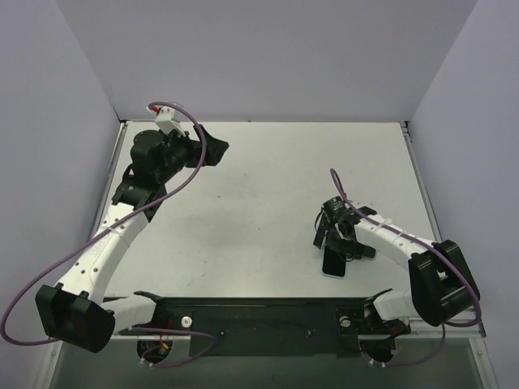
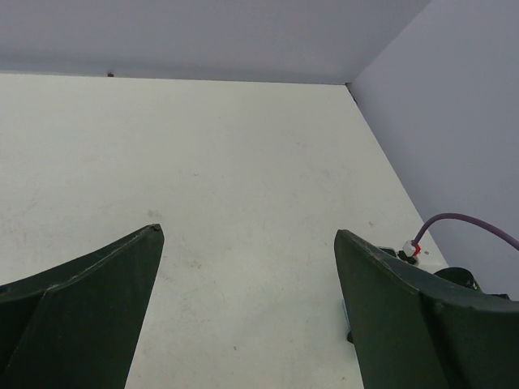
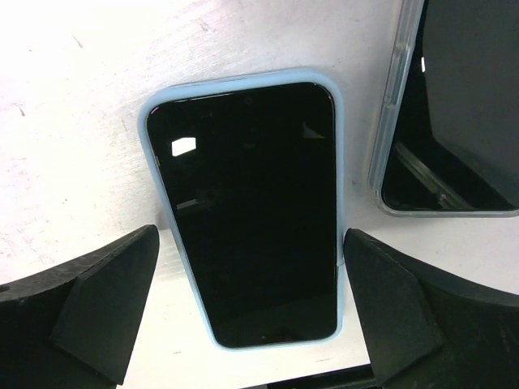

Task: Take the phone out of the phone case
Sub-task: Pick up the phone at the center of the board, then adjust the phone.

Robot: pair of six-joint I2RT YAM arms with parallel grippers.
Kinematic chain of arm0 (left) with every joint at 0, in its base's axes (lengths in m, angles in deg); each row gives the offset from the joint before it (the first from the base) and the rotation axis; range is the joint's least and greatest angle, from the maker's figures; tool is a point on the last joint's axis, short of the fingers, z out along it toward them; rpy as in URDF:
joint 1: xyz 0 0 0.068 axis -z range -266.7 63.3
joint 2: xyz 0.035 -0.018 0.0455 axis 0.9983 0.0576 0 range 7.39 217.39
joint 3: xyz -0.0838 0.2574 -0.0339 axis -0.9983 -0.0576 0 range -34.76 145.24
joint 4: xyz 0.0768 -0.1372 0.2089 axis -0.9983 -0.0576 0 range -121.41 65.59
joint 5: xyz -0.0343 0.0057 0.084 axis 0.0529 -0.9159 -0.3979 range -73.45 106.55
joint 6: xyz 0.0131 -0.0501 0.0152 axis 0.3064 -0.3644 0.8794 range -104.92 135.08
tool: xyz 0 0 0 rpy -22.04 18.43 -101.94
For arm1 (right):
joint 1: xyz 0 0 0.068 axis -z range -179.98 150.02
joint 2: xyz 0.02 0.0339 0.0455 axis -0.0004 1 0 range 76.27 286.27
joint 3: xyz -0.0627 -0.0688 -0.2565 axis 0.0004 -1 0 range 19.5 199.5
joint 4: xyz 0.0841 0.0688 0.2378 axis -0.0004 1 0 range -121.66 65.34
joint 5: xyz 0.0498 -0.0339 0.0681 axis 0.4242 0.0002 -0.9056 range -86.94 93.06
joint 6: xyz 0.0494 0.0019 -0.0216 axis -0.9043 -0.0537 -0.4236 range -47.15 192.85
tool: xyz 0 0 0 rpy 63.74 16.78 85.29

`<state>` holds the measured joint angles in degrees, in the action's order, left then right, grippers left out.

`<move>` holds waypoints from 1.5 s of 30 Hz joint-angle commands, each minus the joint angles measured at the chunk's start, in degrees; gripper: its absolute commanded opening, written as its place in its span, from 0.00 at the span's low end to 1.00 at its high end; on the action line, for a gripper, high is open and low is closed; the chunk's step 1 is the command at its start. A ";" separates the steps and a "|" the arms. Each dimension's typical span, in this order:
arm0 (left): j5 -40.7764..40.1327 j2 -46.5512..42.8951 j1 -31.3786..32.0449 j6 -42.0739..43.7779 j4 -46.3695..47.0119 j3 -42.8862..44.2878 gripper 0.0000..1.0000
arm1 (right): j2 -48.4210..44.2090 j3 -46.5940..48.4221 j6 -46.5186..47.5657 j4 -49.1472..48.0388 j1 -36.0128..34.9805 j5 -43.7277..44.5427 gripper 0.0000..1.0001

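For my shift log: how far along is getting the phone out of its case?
Done: nothing; the phone sits in its blue case, screen up. In hand: the right end effector is open, straddling it. Remaining: gripping and peeling the case off; the left end effector is open too.

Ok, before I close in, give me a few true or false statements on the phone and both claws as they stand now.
1. The phone lies screen up inside a blue case. True.
2. The right claw is shut on the phone. False: it is open, with one finger on each side of the phone.
3. The left claw is open and holds nothing. True.
4. The phone is the only thing on the table. False: a clear case lies right beside it.
5. The left claw hangs over the phone. False: it is at the far left of the table, well away from the phone.
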<state>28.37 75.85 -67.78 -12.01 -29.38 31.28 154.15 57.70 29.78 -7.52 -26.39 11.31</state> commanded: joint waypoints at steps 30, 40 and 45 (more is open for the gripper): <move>16.04 3.07 -0.20 -3.66 8.04 -0.73 0.84 | -7.03 -0.84 -4.91 -6.64 3.20 -9.72 0.00; 16.93 7.91 7.18 -1.74 5.50 0.76 0.79 | -19.52 -4.71 -18.97 -19.56 10.15 -20.20 0.00; 16.66 9.67 11.93 -1.03 6.02 0.06 0.89 | -20.85 -6.72 -37.03 -37.61 9.19 -22.05 0.00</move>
<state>44.24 84.90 -58.69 -14.61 -25.12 30.74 134.85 52.32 9.73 -26.23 -16.51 -7.16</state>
